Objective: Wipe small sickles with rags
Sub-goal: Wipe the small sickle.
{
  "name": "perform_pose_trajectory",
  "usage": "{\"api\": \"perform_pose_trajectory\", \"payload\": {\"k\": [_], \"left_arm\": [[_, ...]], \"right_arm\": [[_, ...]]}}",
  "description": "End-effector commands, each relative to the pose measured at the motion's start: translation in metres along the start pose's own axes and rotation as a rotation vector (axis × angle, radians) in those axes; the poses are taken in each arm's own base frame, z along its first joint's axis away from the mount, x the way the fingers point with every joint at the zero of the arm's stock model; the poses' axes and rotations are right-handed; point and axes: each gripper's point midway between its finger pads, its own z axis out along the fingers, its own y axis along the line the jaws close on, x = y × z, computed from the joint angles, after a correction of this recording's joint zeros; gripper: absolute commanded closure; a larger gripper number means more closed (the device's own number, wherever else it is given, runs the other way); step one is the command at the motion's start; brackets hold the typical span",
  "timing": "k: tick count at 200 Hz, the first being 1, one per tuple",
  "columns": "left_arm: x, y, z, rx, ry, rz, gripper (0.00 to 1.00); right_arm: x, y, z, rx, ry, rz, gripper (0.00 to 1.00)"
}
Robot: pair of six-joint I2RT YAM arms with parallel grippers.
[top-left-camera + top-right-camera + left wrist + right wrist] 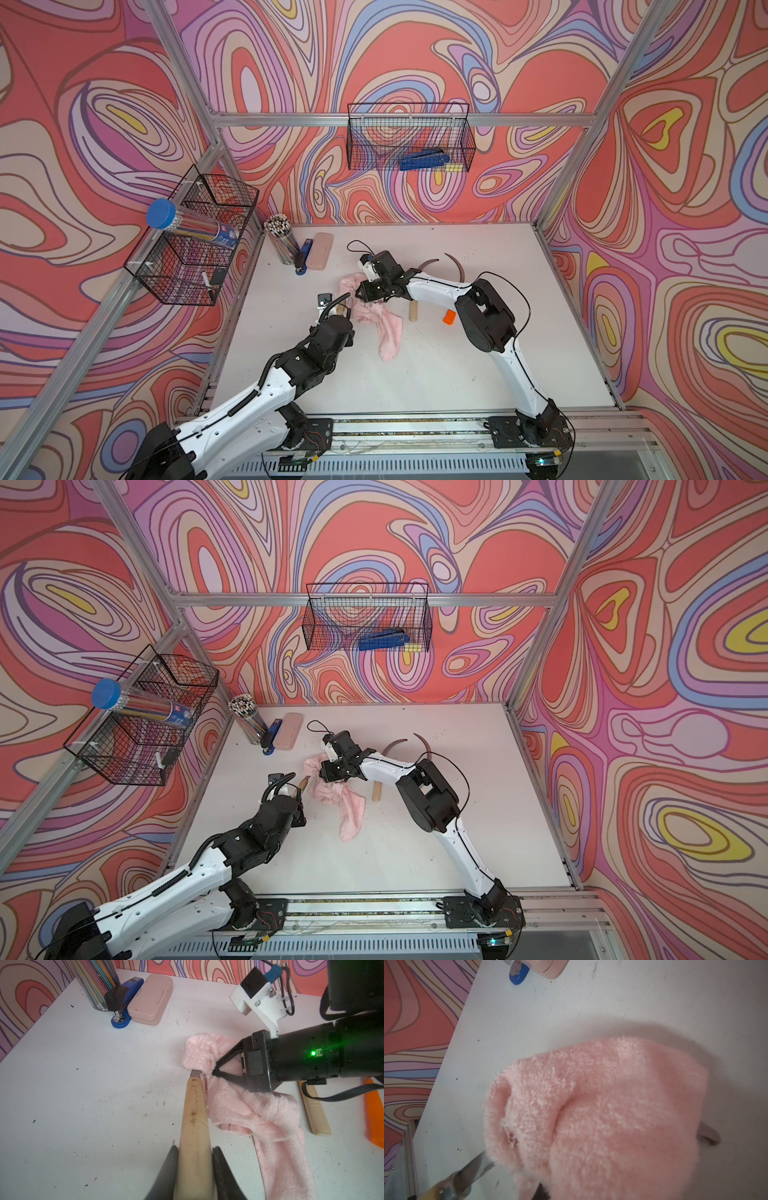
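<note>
In both top views, the left end effector (343,316) was clamped on the pale wooden handle of a small sickle (340,309) just left of frame centre. The sickle's blade was buried under the pink terry rag (376,316). The right end effector (358,294) was pinched together on the rag's upper fold. Right of the rag lay a second wooden handle (412,311) and an orange handle (449,317). One dark curved blade (428,265) and another (457,266) showed above the right arm. At the upper left of the desk (478,365) stood a pencil cup (248,725), a blue stapler (270,737) and a pink case (291,731). In the wire basket (174,282) at left, a clear tube (195,227) carried a blue label too small to read.

From the left wrist, the dark fingers (173,1167) pressed the handle on both sides, and the sickle's metal collar met the rag's edge. The stapler's red-and-white sticker was too blurred to read.

From the right wrist, the rag filled most of the frame, and the held sickle's grey metal neck slid under its fringe.
</note>
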Motion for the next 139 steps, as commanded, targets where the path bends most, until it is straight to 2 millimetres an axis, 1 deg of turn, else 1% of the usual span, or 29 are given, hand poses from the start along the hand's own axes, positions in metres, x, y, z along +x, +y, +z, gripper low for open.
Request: {"api": "perform_pose_trajectory", "payload": {"k": [1,25,46,66,75,90,104,113,114,115,116,118,119,120,139], "left_arm": [[-0.012,0.005,-0.006,-0.018,-0.053,-0.032,1.0],[-0.012,0.007,-0.008,-0.02,-0.054,-0.032,1.0],[-0.013,0.009,-0.009,-0.024,-0.057,-0.032,1.0],[-0.013,0.01,-0.011,-0.025,-0.061,-0.034,1.0],[-0.012,0.011,-0.011,-0.025,-0.062,-0.035,1.0],[-0.012,0.009,-0.01,-0.019,-0.061,-0.035,1.0],[-0.011,0.007,-0.008,-0.017,-0.057,-0.034,1.0],[-0.011,0.005,-0.006,-0.015,-0.053,-0.033,1.0],[-0.011,0.005,-0.006,-0.015,-0.052,-0.032,1.0],[-0.011,0.004,-0.006,-0.014,-0.051,-0.032,1.0],[-0.011,0.004,-0.005,-0.014,-0.05,-0.03,1.0],[-0.01,0.004,-0.005,-0.015,-0.049,-0.03,1.0],[-0.01,0.004,-0.005,-0.015,-0.048,-0.029,1.0],[-0.01,0.004,-0.005,-0.014,-0.048,-0.029,1.0],[-0.007,0.0,0.0,-0.01,-0.035,-0.023,1.0]], "right_arm": [[-0.008,-0.107,-0.022,0.335,-0.063,0.095,1.0],[-0.017,-0.121,-0.039,0.457,-0.098,0.076,1.0],[-0.022,-0.131,-0.05,0.538,-0.116,0.063,1.0],[-0.026,-0.135,-0.057,0.579,-0.129,0.053,1.0],[-0.027,-0.131,-0.057,0.565,-0.134,0.047,1.0],[-0.028,-0.111,-0.051,0.48,-0.137,0.014,1.0],[-0.025,-0.086,-0.045,0.43,-0.134,-0.037,1.0],[-0.023,-0.062,-0.04,0.392,-0.127,-0.085,1.0],[-0.023,-0.062,-0.04,0.392,-0.127,-0.085,1.0],[-0.023,-0.057,-0.04,0.382,-0.128,-0.093,1.0],[-0.023,-0.057,-0.04,0.382,-0.128,-0.093,1.0],[-0.022,-0.049,-0.038,0.367,-0.125,-0.105,1.0],[-0.022,-0.049,-0.038,0.367,-0.125,-0.105,1.0],[-0.022,-0.044,-0.038,0.356,-0.126,-0.114,1.0],[-0.015,0.008,-0.033,0.221,-0.116,-0.177,1.0]]}}
